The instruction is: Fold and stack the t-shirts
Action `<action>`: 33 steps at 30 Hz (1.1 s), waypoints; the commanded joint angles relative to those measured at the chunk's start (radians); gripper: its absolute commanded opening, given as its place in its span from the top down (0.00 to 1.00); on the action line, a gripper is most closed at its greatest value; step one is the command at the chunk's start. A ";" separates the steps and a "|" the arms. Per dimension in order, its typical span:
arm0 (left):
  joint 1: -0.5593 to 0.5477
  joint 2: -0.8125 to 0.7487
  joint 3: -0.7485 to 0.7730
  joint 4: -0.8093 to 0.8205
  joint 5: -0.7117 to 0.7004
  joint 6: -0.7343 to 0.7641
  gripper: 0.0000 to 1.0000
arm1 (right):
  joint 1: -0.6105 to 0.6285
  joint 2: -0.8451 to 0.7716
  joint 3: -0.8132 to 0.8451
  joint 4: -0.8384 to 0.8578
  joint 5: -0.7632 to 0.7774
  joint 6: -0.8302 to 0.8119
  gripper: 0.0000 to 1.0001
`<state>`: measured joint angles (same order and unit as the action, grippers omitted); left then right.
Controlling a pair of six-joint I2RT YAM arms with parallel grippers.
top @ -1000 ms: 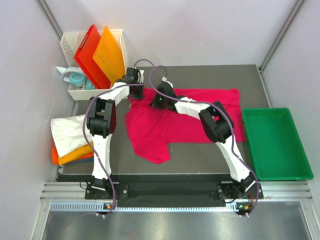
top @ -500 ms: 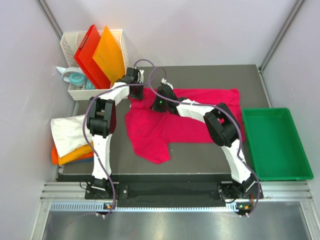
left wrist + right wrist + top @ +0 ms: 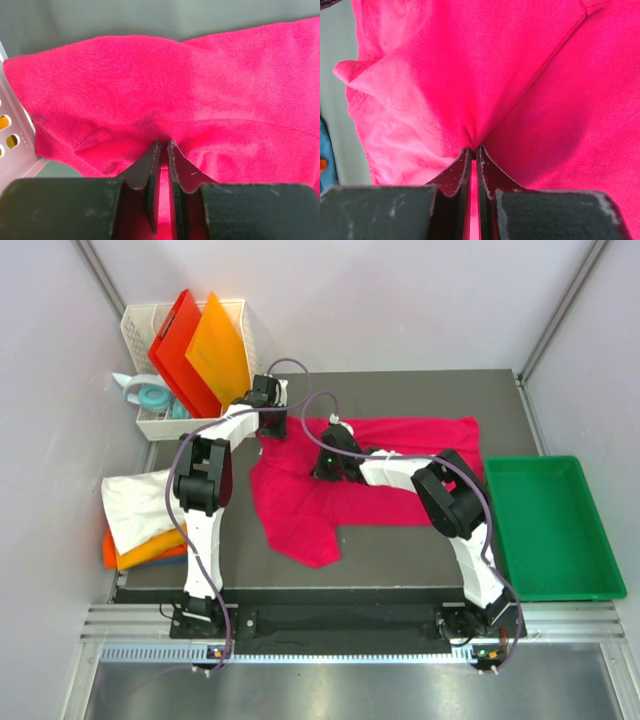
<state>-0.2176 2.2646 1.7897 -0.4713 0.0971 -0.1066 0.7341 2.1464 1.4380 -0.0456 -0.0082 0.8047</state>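
Observation:
A large crimson-pink t-shirt lies spread over the dark table. My left gripper is at the shirt's far left corner, shut on a pinch of the cloth. In the left wrist view the left gripper has pink cloth bunched between its tips. My right gripper is over the shirt's upper middle, also shut on it. The right wrist view shows the right gripper with a fold of the shirt drawn up into it. A white t-shirt lies on an orange one at the table's left edge.
A white basket at the back left holds red and orange plastic boards and tape rolls. A green tray sits at the right edge. Grey walls close in the back and sides.
My right gripper has moved toward the near side and slightly right. The left gripper has stayed where it was, still gripping.

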 commanded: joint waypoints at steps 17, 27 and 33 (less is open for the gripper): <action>0.003 -0.069 -0.001 -0.040 0.030 -0.021 0.78 | -0.056 -0.193 0.237 -0.214 0.148 -0.170 0.32; -0.005 -0.154 -0.093 -0.018 0.113 -0.059 0.81 | -0.309 -0.125 0.121 -0.244 0.244 -0.248 0.90; -0.012 -0.114 -0.072 -0.043 0.082 -0.048 0.81 | -0.401 0.003 0.196 -0.281 0.177 -0.230 0.91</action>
<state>-0.2241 2.1719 1.7016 -0.4950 0.1787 -0.1516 0.3622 2.0773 1.5681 -0.2871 0.2062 0.5823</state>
